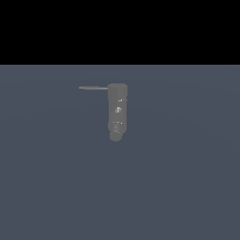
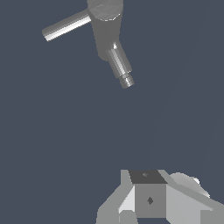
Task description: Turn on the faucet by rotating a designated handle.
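I've got the faucet (image 1: 117,112) standing alone mid-floor in the exterior view, its handle (image 1: 93,87) poking toward that view's left — no arm visible there at all. On the wrist view the gripper (image 2: 151,201) is cut off at the frame edge, well apart from the faucet — I can't tell how its fingers are set.

No text, label, brand, number or sign can be read anywhere in either view

Exterior view looks from afar, wrist view closer from above; both show the faucet (image 1: 117,112).
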Motion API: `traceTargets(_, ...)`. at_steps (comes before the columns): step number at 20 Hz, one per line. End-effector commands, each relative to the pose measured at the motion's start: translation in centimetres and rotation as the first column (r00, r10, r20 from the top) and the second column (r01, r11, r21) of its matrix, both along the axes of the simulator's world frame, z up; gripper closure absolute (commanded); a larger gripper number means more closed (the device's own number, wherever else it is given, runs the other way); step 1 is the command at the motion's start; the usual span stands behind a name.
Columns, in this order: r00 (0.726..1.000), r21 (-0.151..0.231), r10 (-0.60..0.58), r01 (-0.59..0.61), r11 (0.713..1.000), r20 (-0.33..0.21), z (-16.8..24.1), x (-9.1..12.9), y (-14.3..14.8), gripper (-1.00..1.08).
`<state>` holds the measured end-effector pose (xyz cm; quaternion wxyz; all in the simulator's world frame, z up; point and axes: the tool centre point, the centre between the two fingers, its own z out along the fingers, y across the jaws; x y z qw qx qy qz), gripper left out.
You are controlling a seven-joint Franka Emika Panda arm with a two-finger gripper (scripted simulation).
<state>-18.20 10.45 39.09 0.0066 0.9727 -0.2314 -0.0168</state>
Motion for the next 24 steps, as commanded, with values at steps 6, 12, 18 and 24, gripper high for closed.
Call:
traceTargets(6, 0.989, 0.003, -0.149, 0.149, 0.989, 0.004, -2.7, 3.4, 2.6, 1.08)
traceTargets(12, 0.965, 0.004, -0.262, 0.262, 0.965, 0.007, -4.7, 6.4, 4.2, 1.08)
traceTargets(18, 0.929, 0.006, -0.369, 0.369, 0.93, 0.01, -6.6, 9.4, 5.4, 1.08)
traceTargets(24, 0.883, 0.006, -0.469, 0.469, 0.883, 0.013, -8.6, 12.6, 6.2, 1.08)
